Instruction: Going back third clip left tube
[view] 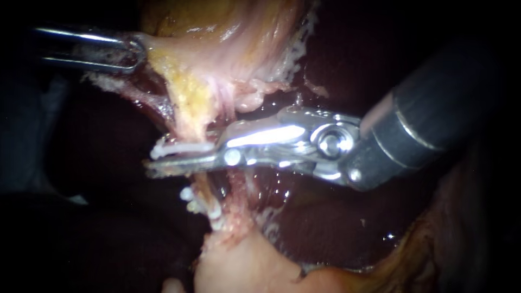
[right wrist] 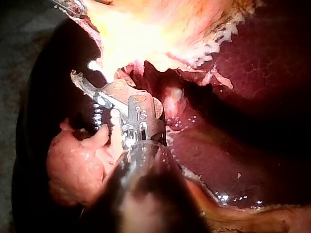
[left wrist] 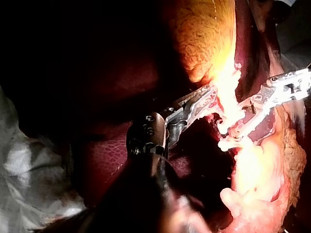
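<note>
Dark red liver [view: 325, 217] fills the field, blackness round it, gallbladder [view: 217, 32] at 12 o'clock. Our right instrument [view: 163, 158], in from 3 o'clock, has its end effector open by a narrow gap astride the left tube [view: 190, 122] near centre, w/ a white clip [view: 182, 147] across the tube in that gap and more clips [view: 216, 214] toward 6. Our left instrument [view: 135, 51], at 10 o'clock, has its end effector clamped on the gallbladder's edge.

At the upper left of the endoscope view the edge cuts off the left instrument [view: 137, 51], its jaw tips buried in the gallbladder [view: 217, 49]. The right instrument [view: 153, 160] covers the tube [view: 189, 123] where it crosses; its shaft blurs toward the upper right.
</note>
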{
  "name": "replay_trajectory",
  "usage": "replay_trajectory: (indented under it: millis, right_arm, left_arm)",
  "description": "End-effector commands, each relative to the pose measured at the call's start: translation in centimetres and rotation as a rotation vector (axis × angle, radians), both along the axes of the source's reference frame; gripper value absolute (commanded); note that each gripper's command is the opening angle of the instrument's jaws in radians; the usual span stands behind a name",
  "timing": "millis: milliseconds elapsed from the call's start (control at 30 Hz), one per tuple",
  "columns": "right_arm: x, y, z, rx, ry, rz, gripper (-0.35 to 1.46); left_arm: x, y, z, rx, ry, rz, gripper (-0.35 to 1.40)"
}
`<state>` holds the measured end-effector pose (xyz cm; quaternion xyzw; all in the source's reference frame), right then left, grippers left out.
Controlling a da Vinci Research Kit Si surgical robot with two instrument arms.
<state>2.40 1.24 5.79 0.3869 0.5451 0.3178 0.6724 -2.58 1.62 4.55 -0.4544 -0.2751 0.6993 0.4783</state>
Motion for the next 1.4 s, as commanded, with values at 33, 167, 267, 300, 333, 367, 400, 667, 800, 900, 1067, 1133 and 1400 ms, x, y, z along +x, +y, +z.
replay_trajectory:
  millis: [33,167,267,300,333,367,400,667,800,900,1067,1133,1400]
  right_arm:
    - [-0.01,-0.01,0.04,-0.005,0.0,-0.001,0.45]
    - [-0.05,-0.01,0.14,-0.065,-0.004,0.006,0.48]
    - [-0.11,0.01,0.17,-0.123,-0.012,0.018,0.5]
    - [-0.14,0.01,0.18,-0.135,-0.01,0.02,0.5]
    - [-0.17,0.01,0.18,-0.153,-0.009,0.019,0.5]
    - [-0.22,0.01,0.18,-0.182,-0.008,0.013,0.5]
    - [-0.27,0.0,0.18,-0.207,-0.007,0.012,0.5]
    - [-0.78,-0.11,0.13,-0.378,0.014,-0.016,0.5]
    - [-1.1,-0.17,0.09,-0.452,0.015,-0.023,0.5]
    - [-1.31,-0.2,0.08,-0.492,0.018,-0.029,0.5]
    - [-1.67,-0.24,0.05,-0.537,0.021,-0.036,0.5]
    - [-1.79,-0.24,0.05,-0.548,0.025,-0.041,0.5]
    - [-2.02,-0.27,0.03,-0.565,0.036,-0.052,0.5]
  left_arm:
    - [0.0,0.0,0.0,0.0,0.0,0.0,-0.35]
    - [0.0,0.0,0.0,0.0,0.0,0.0,-0.35]
    - [0.0,0.0,0.0,0.0,0.0,0.0,-0.35]
    - [0.01,0.0,0.0,0.0,0.0,0.0,-0.35]
    - [0.01,0.0,0.0,0.0,0.0,0.0,-0.35]
    - [0.01,0.0,0.0,0.0,0.0,0.0,-0.35]
    - [0.01,0.0,0.0,0.0,0.0,0.0,-0.35]
    - [0.02,-0.01,0.0,0.0,0.0,0.001,-0.35]
    - [0.02,-0.01,0.0,0.0,0.0,0.001,-0.35]
    - [0.02,-0.01,0.0,0.0,0.0,0.001,-0.35]
    - [0.03,0.0,0.01,0.0,-0.001,0.002,-0.35]
    - [0.03,0.0,0.01,-0.001,-0.001,0.002,-0.35]
    - [0.03,-0.01,0.01,-0.001,0.0,0.002,-0.35]
